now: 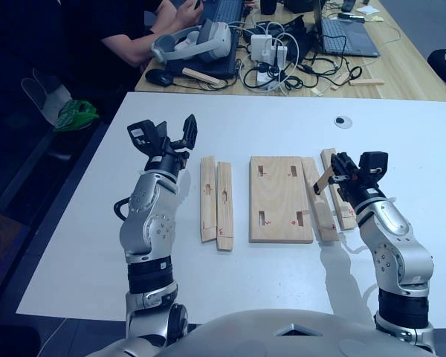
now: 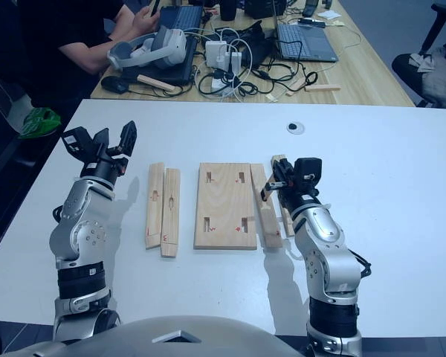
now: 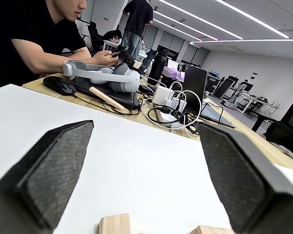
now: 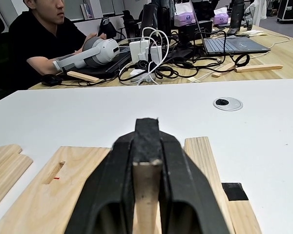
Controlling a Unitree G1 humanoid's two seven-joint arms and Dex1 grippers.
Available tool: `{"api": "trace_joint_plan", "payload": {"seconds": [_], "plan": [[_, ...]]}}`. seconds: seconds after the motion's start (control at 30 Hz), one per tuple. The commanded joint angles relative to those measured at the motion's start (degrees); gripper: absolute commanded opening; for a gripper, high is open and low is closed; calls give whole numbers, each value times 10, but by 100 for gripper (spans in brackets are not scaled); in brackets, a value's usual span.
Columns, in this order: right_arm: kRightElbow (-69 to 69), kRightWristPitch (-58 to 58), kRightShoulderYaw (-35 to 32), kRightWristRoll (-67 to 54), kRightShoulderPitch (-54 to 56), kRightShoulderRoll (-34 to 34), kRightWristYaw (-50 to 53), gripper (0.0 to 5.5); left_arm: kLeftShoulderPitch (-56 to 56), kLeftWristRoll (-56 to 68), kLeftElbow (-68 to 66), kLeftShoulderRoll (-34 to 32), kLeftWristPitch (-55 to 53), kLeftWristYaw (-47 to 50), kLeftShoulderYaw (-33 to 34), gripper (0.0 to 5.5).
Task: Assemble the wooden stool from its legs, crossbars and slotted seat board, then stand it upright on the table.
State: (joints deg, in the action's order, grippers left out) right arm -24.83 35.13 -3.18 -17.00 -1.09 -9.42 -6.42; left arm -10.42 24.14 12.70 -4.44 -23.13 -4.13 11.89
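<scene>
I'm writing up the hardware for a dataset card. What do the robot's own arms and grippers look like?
The left arm and right arm are rounded silver-grey segments with black bands at the joints. A thin black cable loops off the left forearm. The left gripper and right gripper are black and two-fingered. The finger pads are dark grey and finely textured.

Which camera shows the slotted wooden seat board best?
The left eye view: the seat board lies flat, whole, all four slots visible. The right eye view shows the same. The right wrist view catches one part with one slot, beside the right gripper holding a crossbar.
</scene>
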Motion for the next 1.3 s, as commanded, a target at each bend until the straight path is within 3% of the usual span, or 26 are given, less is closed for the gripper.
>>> {"api": "trace_joint_plan", "payload": {"seconds": [0.03,0.2,0.43,0.47,0.63,0.8,0.87,0.93,1.13,1.3], "plan": [[90,-24,27,53,29,11,30,39,-6,-6,-9,2,3,2,-5,392],[188,-121,80,126,72,62,80,39,-9,-8,-15,5,9,2,-8,392],[219,-163,69,145,83,80,90,39,-10,-9,-24,5,17,2,-9,392],[213,-170,69,143,83,81,84,77,-8,-9,-25,4,18,1,-10,392],[178,-203,41,133,105,84,86,155,-7,-13,-27,5,20,0,-11,392],[134,-192,2,123,261,65,87,159,-7,-16,-34,10,27,0,-13,392],[172,-143,-18,99,374,58,83,159,-8,-17,-38,12,30,0,-14,392],[240,-84,-34,77,415,61,81,159,-13,-18,-43,16,35,0,-17,392],[393,-11,-28,77,278,70,67,159,-16,-18,-50,16,41,-1,-18,392],[413,-84,-32,71,265,85,56,159,-17,-17,-52,14,40,-2,-19,392]]}}
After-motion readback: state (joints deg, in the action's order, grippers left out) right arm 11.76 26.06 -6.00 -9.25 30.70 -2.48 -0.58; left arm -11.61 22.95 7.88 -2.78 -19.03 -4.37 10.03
